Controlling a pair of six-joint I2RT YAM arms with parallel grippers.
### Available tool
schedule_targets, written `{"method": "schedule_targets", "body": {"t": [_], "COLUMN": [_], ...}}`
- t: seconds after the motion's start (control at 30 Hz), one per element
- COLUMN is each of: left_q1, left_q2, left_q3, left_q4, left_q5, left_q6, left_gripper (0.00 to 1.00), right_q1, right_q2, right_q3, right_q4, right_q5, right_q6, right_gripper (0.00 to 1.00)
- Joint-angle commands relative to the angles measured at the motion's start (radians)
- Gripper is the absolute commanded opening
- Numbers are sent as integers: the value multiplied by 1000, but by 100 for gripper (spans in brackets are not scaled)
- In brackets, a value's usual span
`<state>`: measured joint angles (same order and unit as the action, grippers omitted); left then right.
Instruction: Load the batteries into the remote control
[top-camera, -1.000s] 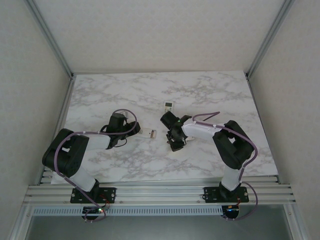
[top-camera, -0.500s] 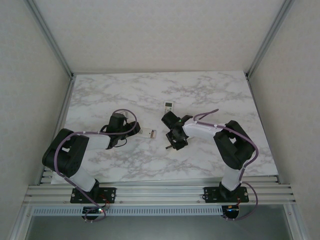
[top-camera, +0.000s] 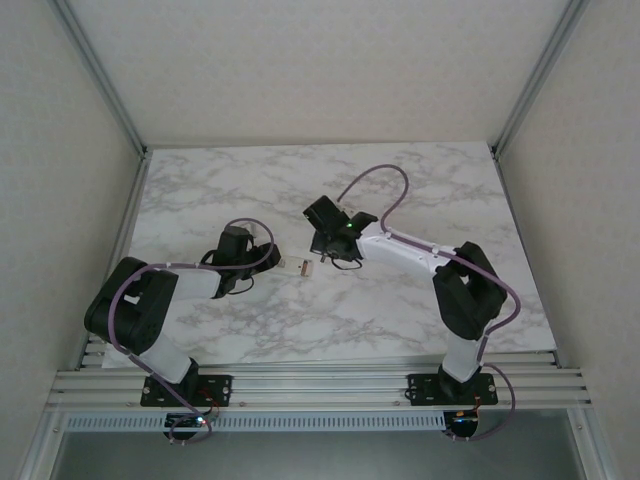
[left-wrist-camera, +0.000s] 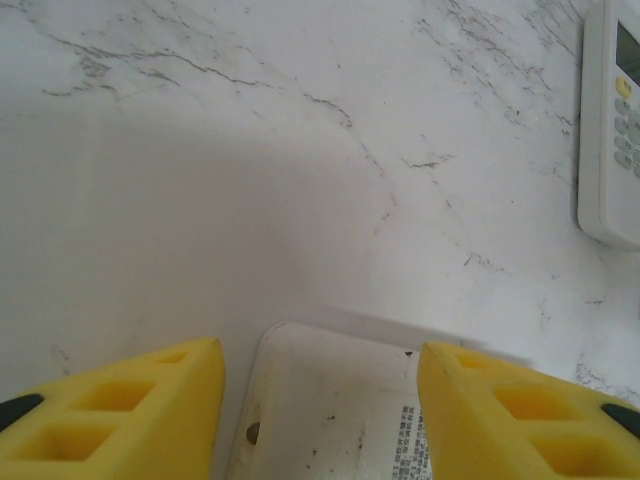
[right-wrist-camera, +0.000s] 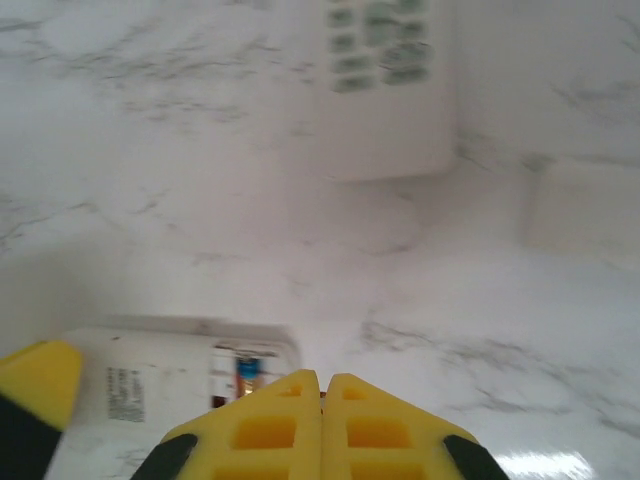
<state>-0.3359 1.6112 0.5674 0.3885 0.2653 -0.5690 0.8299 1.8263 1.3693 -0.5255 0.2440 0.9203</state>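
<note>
My left gripper (top-camera: 278, 264) is part open around the white remote control (top-camera: 298, 267), which lies back side up between its yellow fingers (left-wrist-camera: 140, 410). Seen from the left wrist, the remote's back (left-wrist-camera: 335, 410) fills the gap between them. My right gripper (top-camera: 325, 259) hovers just right of the remote's open end. In the right wrist view its tips (right-wrist-camera: 322, 380) are pinched together. Left of the tips, the remote (right-wrist-camera: 140, 385) shows its open compartment (right-wrist-camera: 245, 365) with a blue and orange part inside.
A second white remote (right-wrist-camera: 388, 85) lies face up beyond the right gripper, its edge (left-wrist-camera: 612, 120) also at the right of the left wrist view. A pale flat rectangle (right-wrist-camera: 585, 215) rests on the marble table (top-camera: 420, 190) to its right.
The right gripper closed low on the table, then swung up and to the left to the remote's open end. The left gripper and remote stayed still.
</note>
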Motion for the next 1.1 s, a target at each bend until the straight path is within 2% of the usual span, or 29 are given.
{"method": "schedule_targets", "body": {"t": [0.0, 0.33, 0.73, 0.9, 1.07], "left_q1": [6, 5, 6, 5, 6], "left_q2": [2, -1, -2, -1, 0], "left_q3": [-13, -12, -12, -13, -13], "left_q4": [9, 7, 7, 7, 9], "left_q5": [-8, -8, -10, -8, -7], "left_q6": [-1, -1, 0, 0, -2], "left_gripper": [52, 53, 52, 52, 52], "right_q1": [15, 24, 23, 25, 22], "right_q2": [81, 203, 240, 252, 258], "right_q3": [52, 142, 142, 155, 177], "right_q4": [6, -12, -37, -67, -104], "right_q5": [-15, -69, -147, -165, -188], "right_q6": [-100, -81, 3, 11, 40], "right_gripper": [0, 0, 0, 6, 5]}}
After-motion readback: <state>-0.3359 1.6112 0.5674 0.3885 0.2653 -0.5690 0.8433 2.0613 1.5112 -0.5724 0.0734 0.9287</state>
